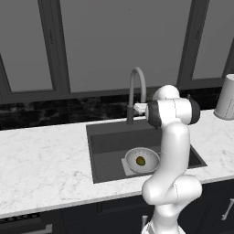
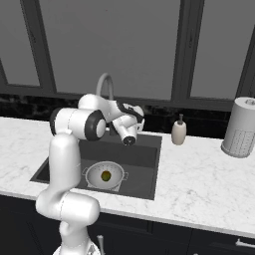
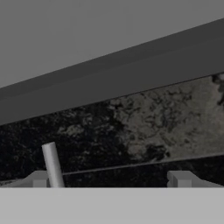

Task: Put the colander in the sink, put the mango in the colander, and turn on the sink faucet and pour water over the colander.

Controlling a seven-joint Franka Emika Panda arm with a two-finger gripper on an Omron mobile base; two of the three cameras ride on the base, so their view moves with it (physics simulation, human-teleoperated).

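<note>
The white marble worktop [image 1: 41, 155] runs across both base views, with the sink [image 1: 105, 137] — a dark recessed basin — set into it; all positions below are given relative to that sink.

At the left of the basin floor, nothing stands on the dark base. Toward the front of the sink, as the left base view shows it, sits the colander [image 1: 142, 160], upright, resting on the pale drain plate [image 1: 124, 165], a corner of which shows at its left side. The mango [image 1: 140, 161] lies inside the colander, roughly at its centre. The right base view confirms this: colander [image 2: 105, 175] on the sink floor near the front wall, mango [image 2: 105, 176] within it.

Behind the sink's rear edge rises the sink faucet [image 1: 136, 87], its arched spout curving forward over the basin. No stream shows from it.

The gripper [image 2: 130, 141] is held above the rear of the sink, just beside the faucet's base. Its fingers [image 3: 180, 178] stand spread wide, nothing between them; in the hand view a thin grey rod [image 3: 52, 165] rises by the left finger against the dark speckled backsplash [image 3: 144, 122].

Right of the sink — a soap dispenser [image 2: 179, 131] near the rear corner, then, well apart, a paper towel roll [image 2: 240, 127].
</note>
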